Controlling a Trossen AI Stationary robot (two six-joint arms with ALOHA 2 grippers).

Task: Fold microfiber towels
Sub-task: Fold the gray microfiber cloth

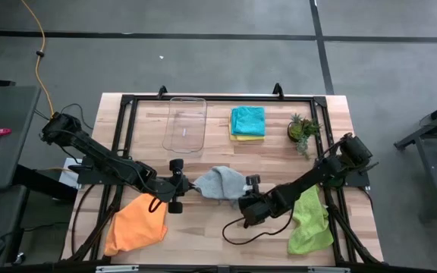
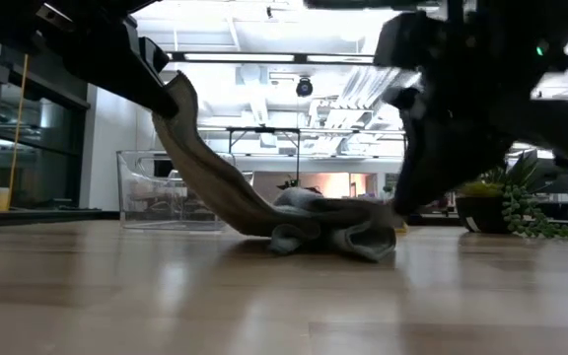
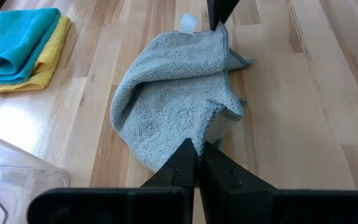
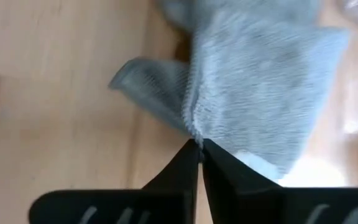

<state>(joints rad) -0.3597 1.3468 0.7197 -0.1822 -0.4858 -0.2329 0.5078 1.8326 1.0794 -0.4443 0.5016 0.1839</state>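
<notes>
Nearest the front edge of the bench [image 1: 203, 235], the orange towel [image 1: 136, 225] is lying crumpled on the left and the lime green towel [image 1: 309, 220] is lying bunched on the right, both untouched. Just past them, in the middle of the bench, the grey towel [image 1: 222, 182] is sitting in a rumpled heap with both arms reaching in at it from opposite sides. The left end effector [image 3: 197, 154] is clenched on one edge of the grey towel and is holding that edge up off the wood — from table height the cloth is hanging in a long slope from the raised end effector down to the heap [image 2: 328, 225]. The right end effector [image 4: 200, 146] is down low at the opposite side of the same towel, its fingers pinched together on a fold of the grey cloth right at the bench surface. Farther back, the clear plastic tray [image 1: 185, 123] is standing toward the left of the far edge, and beside it the teal-blue towel [image 1: 248, 120] is resting folded on top of the yellow towel [image 1: 243, 137]. At the far right — just beyond that stack — the small potted plant [image 1: 303, 129] is sitting near the bench corner.
</notes>
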